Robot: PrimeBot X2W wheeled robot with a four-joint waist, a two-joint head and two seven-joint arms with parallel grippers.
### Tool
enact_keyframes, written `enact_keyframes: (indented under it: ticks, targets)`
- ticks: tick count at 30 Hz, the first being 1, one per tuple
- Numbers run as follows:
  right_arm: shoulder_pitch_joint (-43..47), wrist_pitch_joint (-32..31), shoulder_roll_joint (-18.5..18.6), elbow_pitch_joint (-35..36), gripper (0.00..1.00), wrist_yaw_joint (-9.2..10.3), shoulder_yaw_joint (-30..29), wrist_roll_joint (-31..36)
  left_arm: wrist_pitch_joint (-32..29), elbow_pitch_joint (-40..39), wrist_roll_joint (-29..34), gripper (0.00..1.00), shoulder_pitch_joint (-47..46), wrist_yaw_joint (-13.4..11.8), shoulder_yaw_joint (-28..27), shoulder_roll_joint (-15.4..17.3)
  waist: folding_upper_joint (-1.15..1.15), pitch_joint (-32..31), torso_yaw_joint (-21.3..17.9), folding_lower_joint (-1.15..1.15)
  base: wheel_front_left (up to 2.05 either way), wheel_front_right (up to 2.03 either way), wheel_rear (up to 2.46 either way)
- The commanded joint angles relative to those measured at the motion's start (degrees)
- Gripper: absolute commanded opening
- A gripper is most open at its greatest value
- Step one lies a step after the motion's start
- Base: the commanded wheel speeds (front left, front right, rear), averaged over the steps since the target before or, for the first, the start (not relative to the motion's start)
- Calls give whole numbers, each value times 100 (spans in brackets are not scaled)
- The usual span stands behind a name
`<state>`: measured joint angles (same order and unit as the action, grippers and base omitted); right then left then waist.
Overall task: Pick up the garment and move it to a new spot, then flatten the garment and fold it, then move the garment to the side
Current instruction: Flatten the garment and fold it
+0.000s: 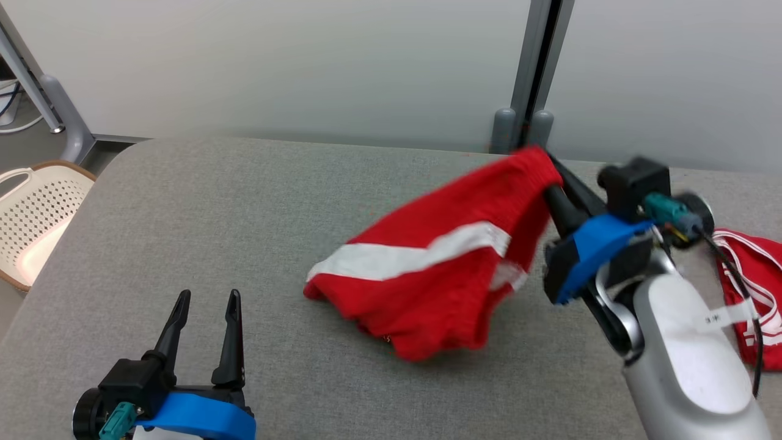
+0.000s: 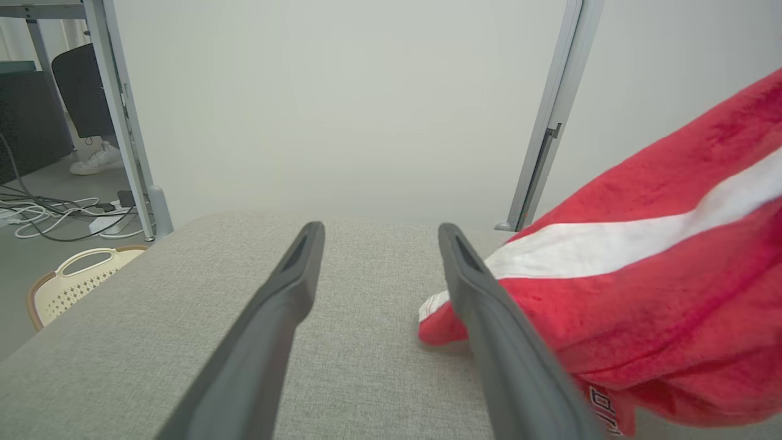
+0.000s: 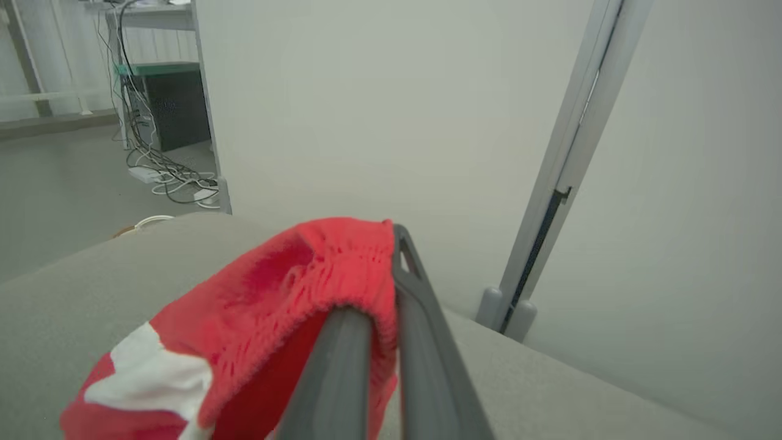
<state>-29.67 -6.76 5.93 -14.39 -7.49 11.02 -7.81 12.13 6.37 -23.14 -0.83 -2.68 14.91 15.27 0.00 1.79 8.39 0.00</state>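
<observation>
A pair of red shorts with a white stripe (image 1: 440,269) hangs over the middle of the grey table (image 1: 214,208), its lower hem trailing on the cloth. My right gripper (image 1: 550,168) is shut on the elastic waistband and holds it up; in the right wrist view the red shorts (image 3: 287,305) are bunched over the fingers (image 3: 421,318). My left gripper (image 1: 204,305) stands open at the lower left, nothing between its fingers. In the left wrist view the shorts (image 2: 641,287) lie just right of its right finger (image 2: 489,311).
A second red and white garment (image 1: 754,287) lies at the table's right edge behind my right forearm. A cream perforated basket (image 1: 33,214) stands on the floor off the table's left side. A grey post (image 1: 531,73) rises behind the far edge.
</observation>
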Motion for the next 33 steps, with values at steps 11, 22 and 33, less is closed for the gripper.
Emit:
enact_keyframes:
  ticks: [11,22,33]
  targets:
    - [1047,-24,53,-980,100,-1,-1147,480,24,23,-65,100,71,-32,-4,73,0,-40,-149,0,0,0,0]
    - [2204,-82,-214,-134,100,-1,-1763,441,74,-60,-114,100,112,-94,-57,110,0,10,-321,0,0,0,0]
    - [2844,-1500,-306,477,100,-1,-1826,653,104,-104,-129,100,-15,-135,-26,112,0,81,-311,0,0,0,0]
